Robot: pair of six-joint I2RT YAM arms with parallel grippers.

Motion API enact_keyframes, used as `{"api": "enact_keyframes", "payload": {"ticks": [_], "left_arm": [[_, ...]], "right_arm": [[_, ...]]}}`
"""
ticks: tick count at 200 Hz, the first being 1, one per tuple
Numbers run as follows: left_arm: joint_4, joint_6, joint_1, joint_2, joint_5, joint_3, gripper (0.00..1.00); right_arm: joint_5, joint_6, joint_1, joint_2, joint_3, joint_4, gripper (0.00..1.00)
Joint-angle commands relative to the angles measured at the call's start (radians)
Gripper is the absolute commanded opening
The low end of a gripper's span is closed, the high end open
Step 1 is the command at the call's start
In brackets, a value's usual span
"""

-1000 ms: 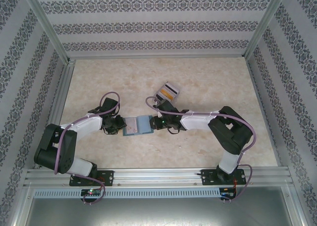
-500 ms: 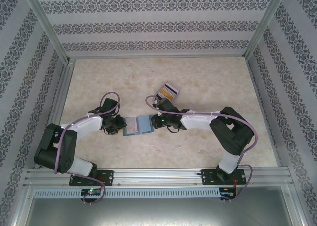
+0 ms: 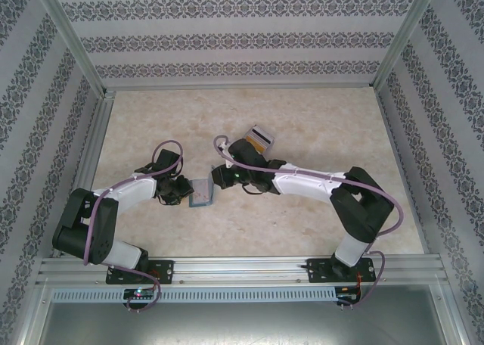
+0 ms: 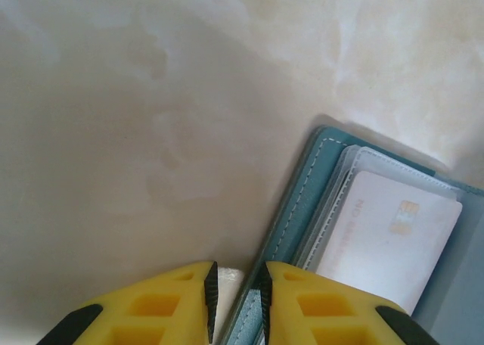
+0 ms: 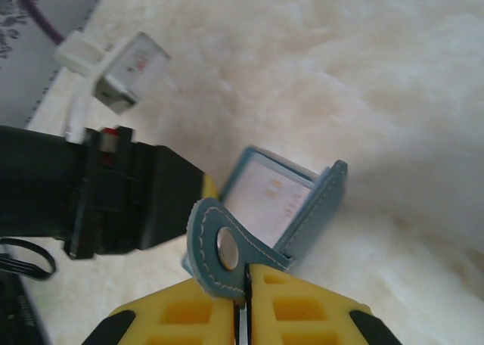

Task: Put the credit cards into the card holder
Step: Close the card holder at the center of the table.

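The teal card holder (image 3: 203,192) lies between the two arms, half folded, its right cover lifted upright. My left gripper (image 4: 236,273) is part open at the left cover's stitched edge (image 4: 302,201). A white credit card (image 4: 393,239) sits in a clear pocket page. My right gripper (image 5: 243,281) is shut on the card holder's snap tab (image 5: 223,247) and holds the cover (image 5: 321,201) up, with the white card (image 5: 265,197) visible behind it. In the top view the left gripper (image 3: 187,193) and right gripper (image 3: 215,180) are on opposite sides of the holder.
A clear box of upright cards (image 3: 259,138) stands just behind the right wrist. The left arm's black wrist (image 5: 113,194) is close on the left of the right gripper. The marble tabletop (image 3: 318,118) spreads to aluminium frame rails (image 3: 98,133) and patterned walls.
The right gripper shut on the snap tab and moved left, lifting the right cover. The card holder went from lying flat open to half folded. The left gripper stayed put.
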Motion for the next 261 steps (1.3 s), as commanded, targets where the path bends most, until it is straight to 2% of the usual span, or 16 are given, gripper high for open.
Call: {"api": "enact_keyframes", "payload": {"ticks": [1,88,169,236,261], "left_arm": [[0.088,-0.015,-0.031,0.037,0.043,-0.021,0.26],[0.010,-0.002,-0.029,-0.026,-0.029,-0.012,0.26],[-0.149,0.018,0.018,-0.199,-0.186,-0.018,0.27],[-0.156,0.014,0.048,-0.282,-0.196,-0.044,0.28],[-0.146,0.016,0.049,-0.287,-0.169,-0.041,0.28]], "right_arm": [[-0.095,0.018,0.023,0.064,0.048,0.034,0.15],[-0.172,0.079,0.039,0.211,0.090,0.079,0.15],[-0.216,0.104,0.058,0.320,0.192,0.072,0.18],[-0.263,0.106,0.059,0.377,0.300,0.037,0.23],[-0.270,0.100,0.059,0.400,0.330,0.021,0.31]]}}
